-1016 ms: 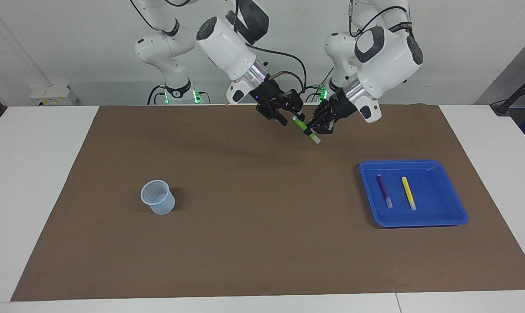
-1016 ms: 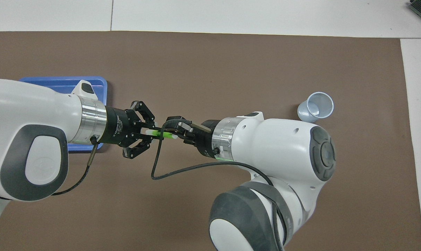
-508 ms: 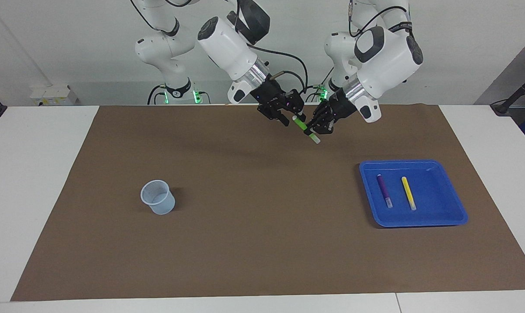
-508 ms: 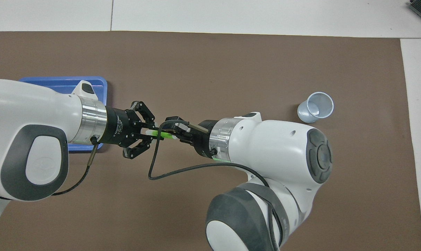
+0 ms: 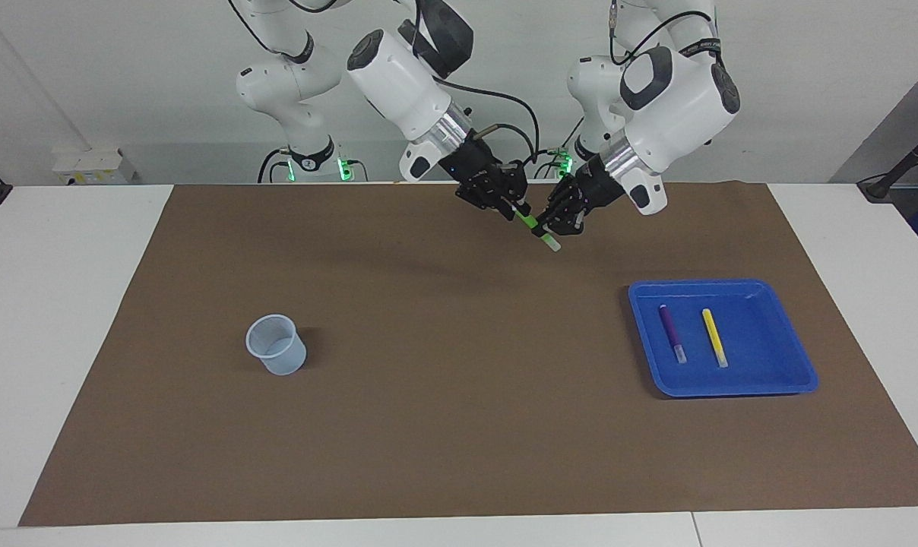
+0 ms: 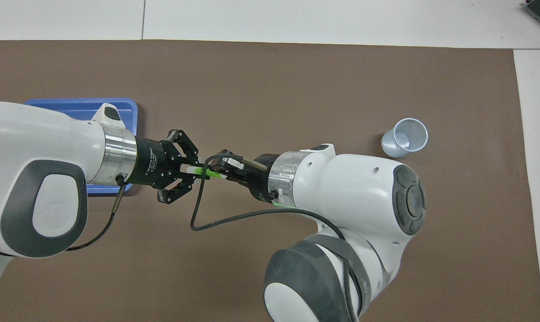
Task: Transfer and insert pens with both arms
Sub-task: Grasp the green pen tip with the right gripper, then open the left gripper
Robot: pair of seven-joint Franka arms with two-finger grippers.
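handover | green pen midair over mat, axis 10–4 o'clock facing view | L gripper clamped at its lower part, cap end free | R gripper at 10 o'clock end, jaws narrow on tip, grip unconfirmed | cup R-arm end

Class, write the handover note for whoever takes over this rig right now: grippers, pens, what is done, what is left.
Left gripper: shut on the green pen, up over the mat.
Right gripper: at that pen's other end, jaws closing; grip unconfirmed.
Purple pen and yellow pen: lying in the blue tray.
Cup: holds no pen.
Done: green pen lifted.
Left: finish handover, insert all three.
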